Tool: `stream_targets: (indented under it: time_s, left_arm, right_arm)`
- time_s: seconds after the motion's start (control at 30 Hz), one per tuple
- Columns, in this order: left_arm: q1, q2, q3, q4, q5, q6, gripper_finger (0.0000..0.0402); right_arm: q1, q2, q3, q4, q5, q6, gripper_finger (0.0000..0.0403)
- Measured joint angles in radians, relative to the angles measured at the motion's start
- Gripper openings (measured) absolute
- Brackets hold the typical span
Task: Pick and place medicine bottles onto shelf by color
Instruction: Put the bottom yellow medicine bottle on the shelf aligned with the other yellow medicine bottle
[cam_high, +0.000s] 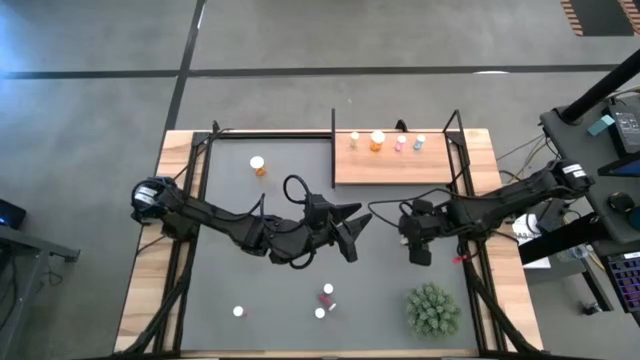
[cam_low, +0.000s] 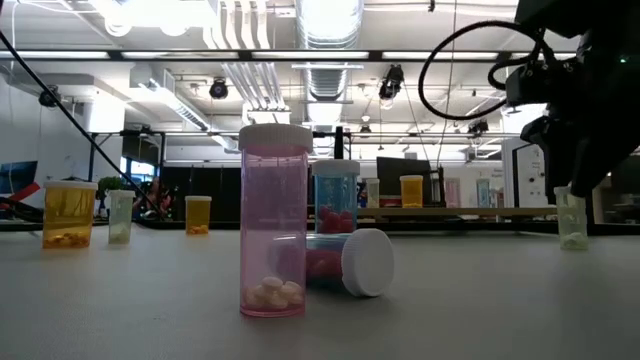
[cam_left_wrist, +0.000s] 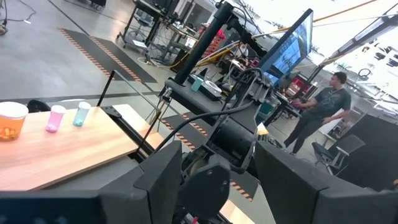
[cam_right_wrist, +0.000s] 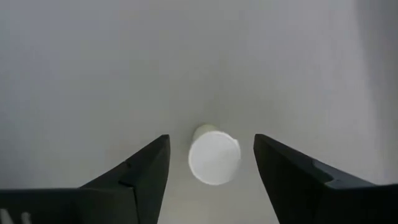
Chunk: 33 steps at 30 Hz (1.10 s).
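Note:
The wooden shelf (cam_high: 395, 165) stands at the mat's far right and carries several small bottles, among them an orange one (cam_high: 377, 141) and a pink one (cam_high: 401, 143). My right gripper (cam_right_wrist: 211, 165) is open and points down over a pale green bottle with a white cap (cam_right_wrist: 214, 155), one finger on either side and not touching. That bottle stands upright on the mat (cam_low: 572, 220). My left gripper (cam_high: 350, 235) is open and empty above the mat's middle. An orange bottle (cam_high: 259, 165) stands at the far left. Several bottles stand or lie near the front (cam_high: 327, 295).
A green spiky plant (cam_high: 433, 310) stands at the near right corner. A tall pink bottle (cam_low: 274, 225) stands close to the low camera, with a bottle lying on its side (cam_low: 345, 262) beside it. A person (cam_left_wrist: 323, 109) stands in the room beyond the table.

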Motion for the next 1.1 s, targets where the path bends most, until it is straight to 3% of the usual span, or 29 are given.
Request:
stream_targets:
  time_s: [0.27, 0.63, 1.1]
  left_arm:
    - [0.004, 0.000, 0.000, 0.000, 0.000, 0.008, 0.0187]
    - [0.005, 0.000, 0.000, 0.000, 0.000, 0.010, 0.0187]
    - [0.013, -0.010, 0.000, 0.000, 0.000, 0.035, 0.0187]
  right_arm:
    - [-0.014, 0.077, -0.001, 0.002, -0.043, -0.009, 0.0189]
    - [-0.014, 0.107, -0.001, 0.022, -0.043, -0.016, 0.0115]
    - [-0.015, 0.106, 0.027, 0.023, -0.092, -0.017, 0.0103]
